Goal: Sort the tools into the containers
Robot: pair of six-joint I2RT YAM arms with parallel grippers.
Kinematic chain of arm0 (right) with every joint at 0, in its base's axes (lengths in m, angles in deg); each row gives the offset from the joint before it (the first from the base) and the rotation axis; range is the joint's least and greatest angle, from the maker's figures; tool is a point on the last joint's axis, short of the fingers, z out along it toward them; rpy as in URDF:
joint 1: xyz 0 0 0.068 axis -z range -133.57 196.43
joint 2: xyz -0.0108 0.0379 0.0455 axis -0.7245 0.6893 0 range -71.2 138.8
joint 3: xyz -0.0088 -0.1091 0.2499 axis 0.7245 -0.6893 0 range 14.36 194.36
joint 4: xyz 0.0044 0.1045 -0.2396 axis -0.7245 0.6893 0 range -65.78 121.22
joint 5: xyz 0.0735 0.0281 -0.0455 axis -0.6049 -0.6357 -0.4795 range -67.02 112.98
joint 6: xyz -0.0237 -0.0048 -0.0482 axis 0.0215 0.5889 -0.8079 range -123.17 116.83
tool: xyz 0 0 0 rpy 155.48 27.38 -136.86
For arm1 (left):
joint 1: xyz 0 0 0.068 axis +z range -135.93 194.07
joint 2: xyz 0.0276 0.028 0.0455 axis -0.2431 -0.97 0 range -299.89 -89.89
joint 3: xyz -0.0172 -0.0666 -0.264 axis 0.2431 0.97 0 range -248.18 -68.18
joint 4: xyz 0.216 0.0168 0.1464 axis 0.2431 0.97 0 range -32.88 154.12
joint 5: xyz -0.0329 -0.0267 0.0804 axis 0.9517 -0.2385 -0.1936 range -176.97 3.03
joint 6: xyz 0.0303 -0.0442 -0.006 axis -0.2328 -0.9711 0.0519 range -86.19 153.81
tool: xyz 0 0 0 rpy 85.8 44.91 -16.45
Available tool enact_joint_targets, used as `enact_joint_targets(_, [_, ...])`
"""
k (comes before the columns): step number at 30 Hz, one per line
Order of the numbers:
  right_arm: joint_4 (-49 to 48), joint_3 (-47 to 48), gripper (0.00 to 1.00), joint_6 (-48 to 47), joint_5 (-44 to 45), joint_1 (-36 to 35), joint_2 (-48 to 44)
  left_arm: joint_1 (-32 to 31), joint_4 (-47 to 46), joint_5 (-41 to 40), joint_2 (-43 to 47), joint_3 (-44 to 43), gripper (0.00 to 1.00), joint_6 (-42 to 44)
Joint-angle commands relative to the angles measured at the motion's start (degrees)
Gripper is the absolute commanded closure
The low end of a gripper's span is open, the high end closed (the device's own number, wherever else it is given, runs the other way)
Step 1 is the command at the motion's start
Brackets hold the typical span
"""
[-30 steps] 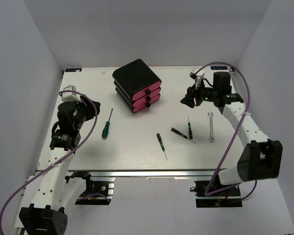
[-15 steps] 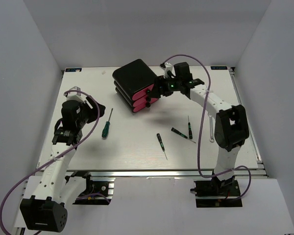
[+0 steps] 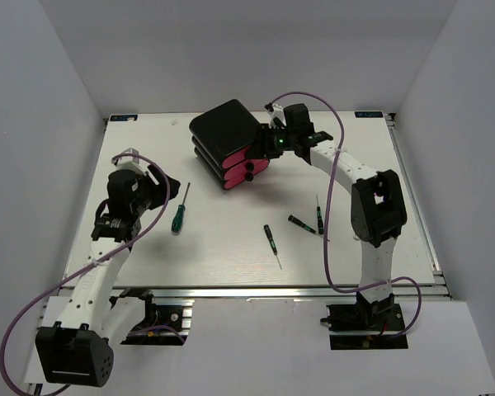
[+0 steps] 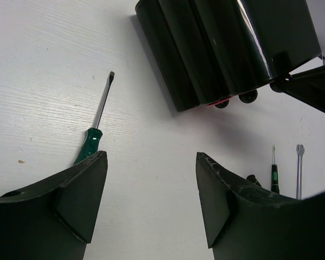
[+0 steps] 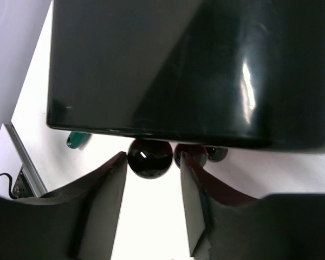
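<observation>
Right wrist view: right tool (image 5: 151,162) sits partly open with a black drawer knob (image 5: 149,154) right between its fingers. Can't tell if it's pinching. That arm's stretched across the bench (image 3: 231,239). Left tool (image 4: 151,179) hovers wide open and empty, green-handled screwdriver (image 4: 89,146) just to the right of it.

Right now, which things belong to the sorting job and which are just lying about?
Job: drawer stack, green-handled screwdriver, three precision screwdrivers, wrench, right gripper.
Lying about: purple cables, blue corner label.
</observation>
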Motion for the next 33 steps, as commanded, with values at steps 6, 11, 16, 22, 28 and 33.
enact_joint_targets(6, [-4.22,1.50,0.62,1.76,-0.12,-0.44,0.38,-0.01,-4.39,3.07,-1.86,2.44,0.25,-0.62])
enact_joint_targets(11, [-3.26,0.01,0.80,0.27,-0.29,-0.35,-1.19,-0.10,-4.40,4.48,-4.15,2.62,0.26,-0.62])
enact_joint_targets(16, [-2.46,-9.63,0.88,-1.32,-1.17,0.70,-6.20,-0.10,-2.99,5.80,-7.05,2.79,0.25,0.44])
enact_joint_targets(22, [-1.41,-21.25,0.89,-4.13,-1.61,2.73,-15.87,-0.36,-1.32,4.39,-9.42,4.37,0.22,1.14])
enact_joint_targets(28, [-0.35,-29.78,0.89,-5.71,-2.05,3.43,-23.25,-2.82,-0.18,0.01,-14.25,4.56,0.22,1.76])
enact_joint_targets(33, [-0.88,-31.46,0.87,-5.45,-1.17,3.87,-25.02,-4.93,0.70,-5.26,-18.38,3.94,0.23,2.46])
